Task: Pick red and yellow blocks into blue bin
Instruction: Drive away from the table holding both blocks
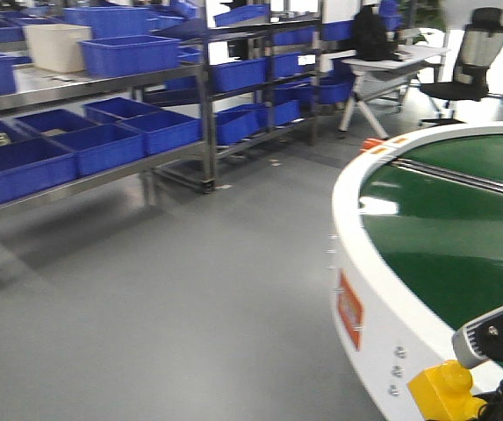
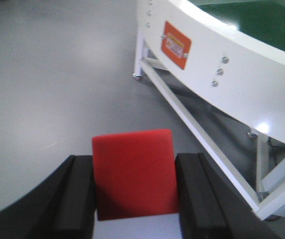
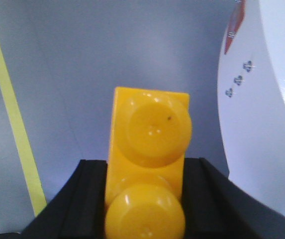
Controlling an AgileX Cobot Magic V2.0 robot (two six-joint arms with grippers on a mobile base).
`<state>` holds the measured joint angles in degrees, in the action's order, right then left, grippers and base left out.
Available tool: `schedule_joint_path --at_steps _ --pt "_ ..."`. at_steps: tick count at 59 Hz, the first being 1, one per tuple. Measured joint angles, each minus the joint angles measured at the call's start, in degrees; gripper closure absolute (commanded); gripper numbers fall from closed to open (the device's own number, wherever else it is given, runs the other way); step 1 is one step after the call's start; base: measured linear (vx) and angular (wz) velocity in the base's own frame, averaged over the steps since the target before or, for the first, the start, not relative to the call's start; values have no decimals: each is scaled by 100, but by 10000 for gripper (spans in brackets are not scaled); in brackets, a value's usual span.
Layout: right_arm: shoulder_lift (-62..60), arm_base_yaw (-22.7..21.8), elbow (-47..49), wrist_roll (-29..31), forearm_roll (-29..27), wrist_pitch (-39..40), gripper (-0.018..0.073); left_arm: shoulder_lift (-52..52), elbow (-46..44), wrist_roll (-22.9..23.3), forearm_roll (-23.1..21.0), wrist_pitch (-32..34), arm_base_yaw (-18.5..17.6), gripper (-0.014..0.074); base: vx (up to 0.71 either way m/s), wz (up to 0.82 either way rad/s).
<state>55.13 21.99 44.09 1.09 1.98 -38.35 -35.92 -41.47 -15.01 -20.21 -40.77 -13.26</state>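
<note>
Grey floor (image 1: 190,289) open ahead; round conveyor table (image 1: 374,281) blocks right; shelving racks (image 1: 75,95) line left.

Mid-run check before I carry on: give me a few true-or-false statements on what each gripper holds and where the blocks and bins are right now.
1. The left gripper is closed on the red cube. True.
2. The right gripper is empty. False: it grips the yellow brick, whose two studs face the wrist camera.
3. The yellow brick lies on the green belt. False: it is held off the belt, beside the table's white rim.
4. Blue bins stand on the metal shelves across the floor. True.
</note>
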Motion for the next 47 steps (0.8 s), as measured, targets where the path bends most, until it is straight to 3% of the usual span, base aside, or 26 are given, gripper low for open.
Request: schedule_joint_path --at_steps 47 --pt "0 0 0 0 -16 -6 331 0 0 0 0 -5 0 352 -10 40"
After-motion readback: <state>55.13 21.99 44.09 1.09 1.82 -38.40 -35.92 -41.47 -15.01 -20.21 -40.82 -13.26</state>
